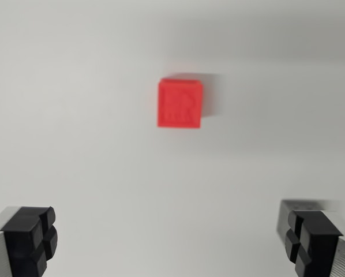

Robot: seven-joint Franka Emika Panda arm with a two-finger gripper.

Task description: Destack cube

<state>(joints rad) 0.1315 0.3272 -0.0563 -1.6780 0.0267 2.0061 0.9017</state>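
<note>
A red cube (180, 103) lies on a plain white surface (74, 115), a little above the middle of the wrist view, seen from straight above. Whether another cube sits under it cannot be told from this angle. My gripper (171, 239) is open, with its black fingertips (31, 239) at the bottom left and bottom right corners of the picture. Nothing is between them. The cube lies well beyond the fingertips, roughly centred between them.
</note>
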